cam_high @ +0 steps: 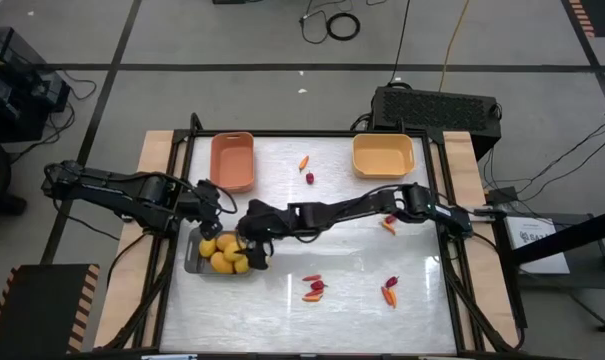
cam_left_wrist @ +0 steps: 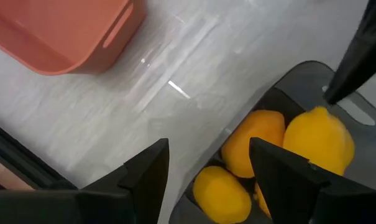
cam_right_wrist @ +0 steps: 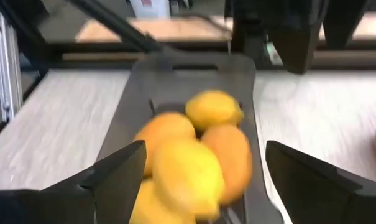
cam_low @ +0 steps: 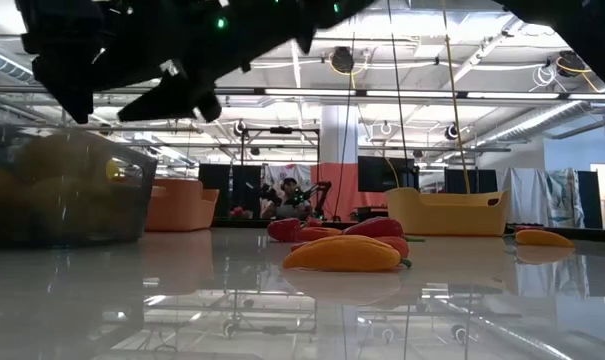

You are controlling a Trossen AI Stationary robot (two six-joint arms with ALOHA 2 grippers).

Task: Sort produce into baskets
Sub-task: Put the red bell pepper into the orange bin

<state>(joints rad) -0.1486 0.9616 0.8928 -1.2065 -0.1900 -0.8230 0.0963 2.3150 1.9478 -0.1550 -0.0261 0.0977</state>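
Several yellow-orange fruits (cam_high: 225,256) lie heaped in the grey basket (cam_high: 191,263) at the table's left. My right gripper (cam_high: 253,248) reaches across from the right and hovers open just over the heap. In the right wrist view its fingers (cam_right_wrist: 203,149) stand wide on either side of the top fruit (cam_right_wrist: 188,177). My left gripper (cam_high: 217,207) hangs open and holds nothing, above the basket's far rim (cam_left_wrist: 299,74). The salmon basket (cam_high: 232,160) and the yellow-orange basket (cam_high: 382,156) stand along the far edge.
Loose produce lies on the white table: an orange pepper (cam_high: 304,162) and a red piece (cam_high: 309,178) at the far middle, pieces by my right arm (cam_high: 389,223), and more near the front (cam_high: 313,287) (cam_high: 389,291). Wooden rails border both sides.
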